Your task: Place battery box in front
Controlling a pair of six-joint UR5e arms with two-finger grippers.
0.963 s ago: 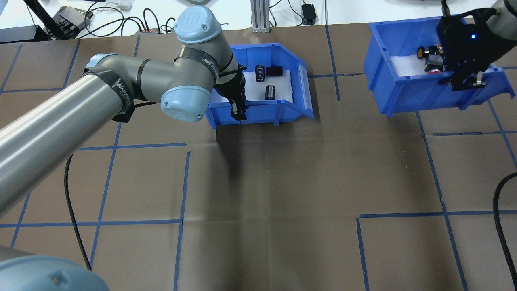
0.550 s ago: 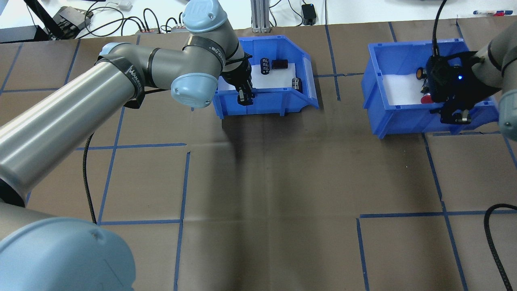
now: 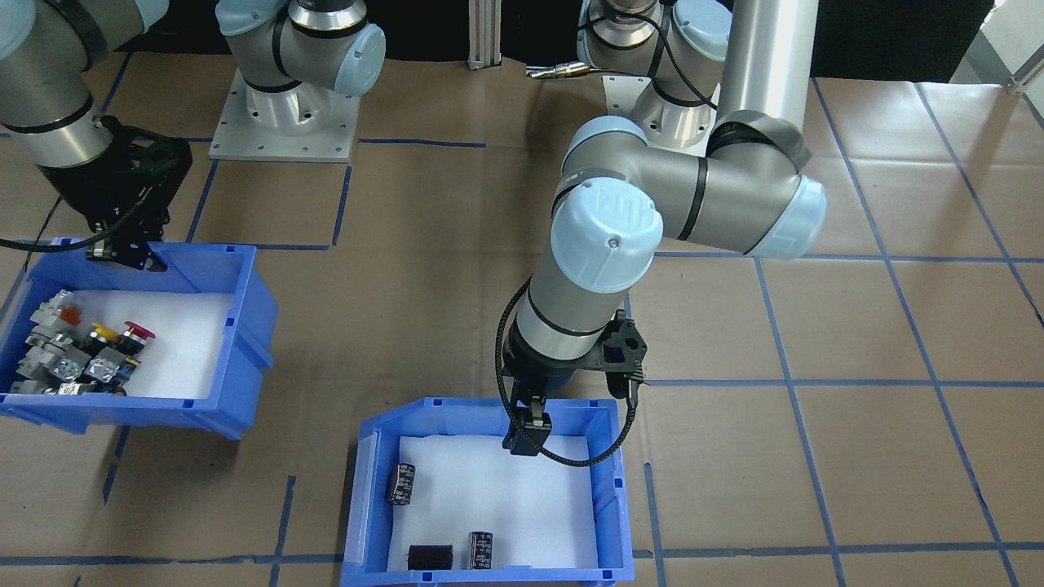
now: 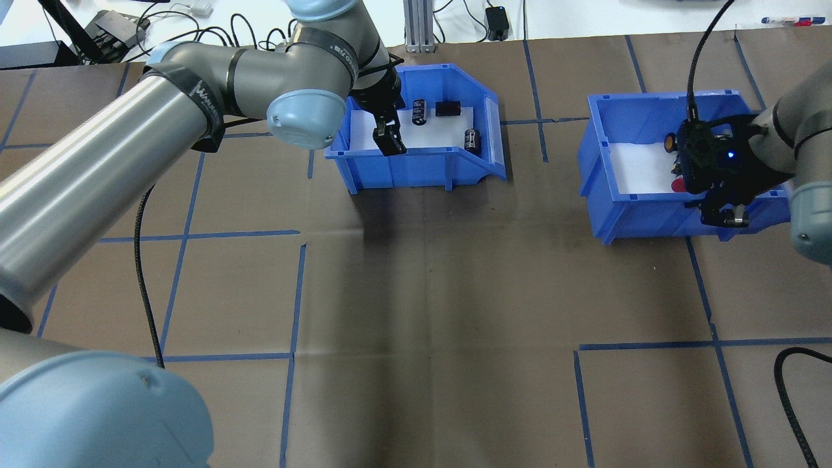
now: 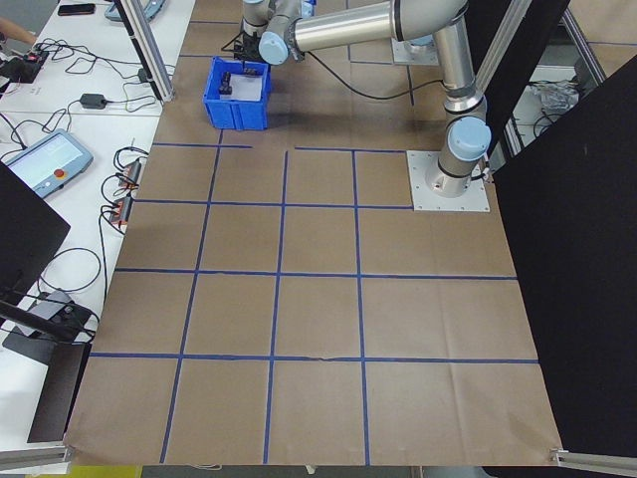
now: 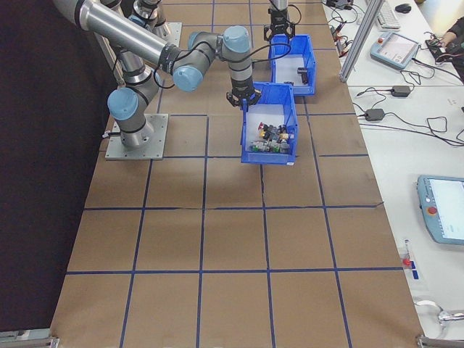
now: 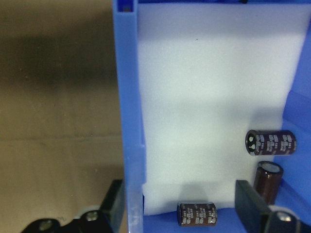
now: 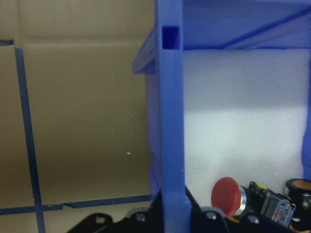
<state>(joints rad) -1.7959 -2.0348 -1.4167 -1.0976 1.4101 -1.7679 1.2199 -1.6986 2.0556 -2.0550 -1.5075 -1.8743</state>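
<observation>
The battery box (image 4: pixel 416 170) is a blue open-top bin with white foam and three black cells (image 4: pixel 419 112), standing at the table's far side, left of centre. My left gripper (image 4: pixel 389 140) hangs over its near wall (image 3: pixel 489 405). In the left wrist view the fingers (image 7: pixel 114 204) stand wide apart, one outside the wall and one inside over the foam, so it is open. My right gripper (image 4: pixel 721 218) is shut on the near wall (image 8: pixel 171 145) of the second blue bin (image 4: pixel 637 214), which holds coloured push-button switches (image 3: pixel 73 350).
Blue tape lines (image 4: pixel 292 292) divide the brown paper table cover into squares. Cables and an aluminium post (image 4: pixel 416 26) lie just beyond the far edge behind the battery box. A black cable (image 4: pixel 799 383) loops at the near right.
The battery box has moved away from the robot toward the far edge with my left gripper. The switch bin has come nearer to the robot with my right gripper.
</observation>
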